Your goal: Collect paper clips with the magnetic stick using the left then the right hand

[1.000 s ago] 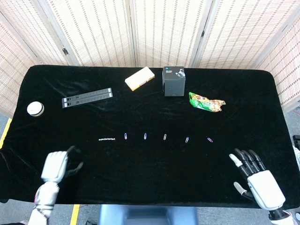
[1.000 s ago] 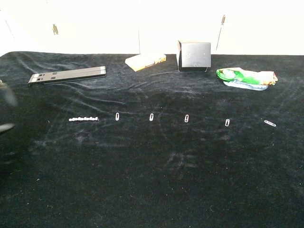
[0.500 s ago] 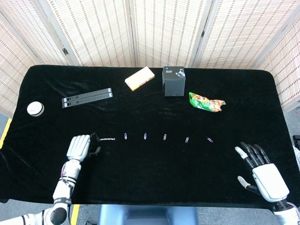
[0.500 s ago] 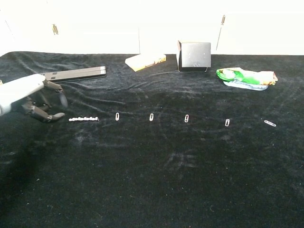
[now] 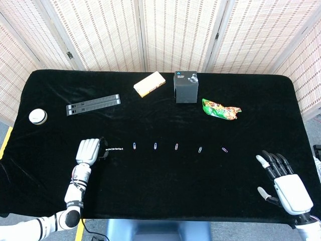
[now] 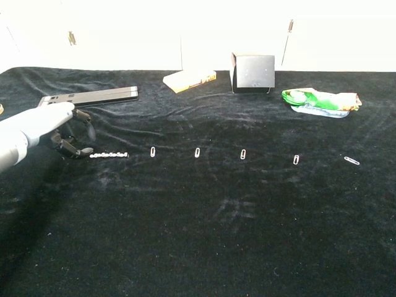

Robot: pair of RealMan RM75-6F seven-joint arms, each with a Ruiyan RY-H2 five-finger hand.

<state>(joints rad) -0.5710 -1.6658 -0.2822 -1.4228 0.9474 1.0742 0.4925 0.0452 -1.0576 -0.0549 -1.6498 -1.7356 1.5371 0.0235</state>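
The magnetic stick point(image 5: 115, 149) point(image 6: 109, 155), a short beaded silver rod, lies flat on the black table at the left end of a row of paper clips point(image 5: 156, 146) point(image 6: 197, 152). My left hand point(image 5: 89, 150) point(image 6: 57, 129) hovers at the stick's left end, fingers curled down and apart, fingertips right beside it but holding nothing. My right hand point(image 5: 284, 179) hovers open near the table's front right corner, fingers spread, seen only in the head view. The rightmost clip point(image 5: 224, 149) point(image 6: 351, 160) lies far from both hands.
A black slotted bar point(image 5: 94, 104) point(image 6: 88, 97) lies behind the left hand. A yellow box point(image 5: 149, 84), a black box point(image 5: 186, 87) and a green snack bag point(image 5: 221, 110) sit at the back. A white round tin point(image 5: 37, 116) sits at the left edge.
My left hand has moved forward and rightward from the front edge up to the stick's left end. The right hand has drifted a little to the right and away from the front edge.
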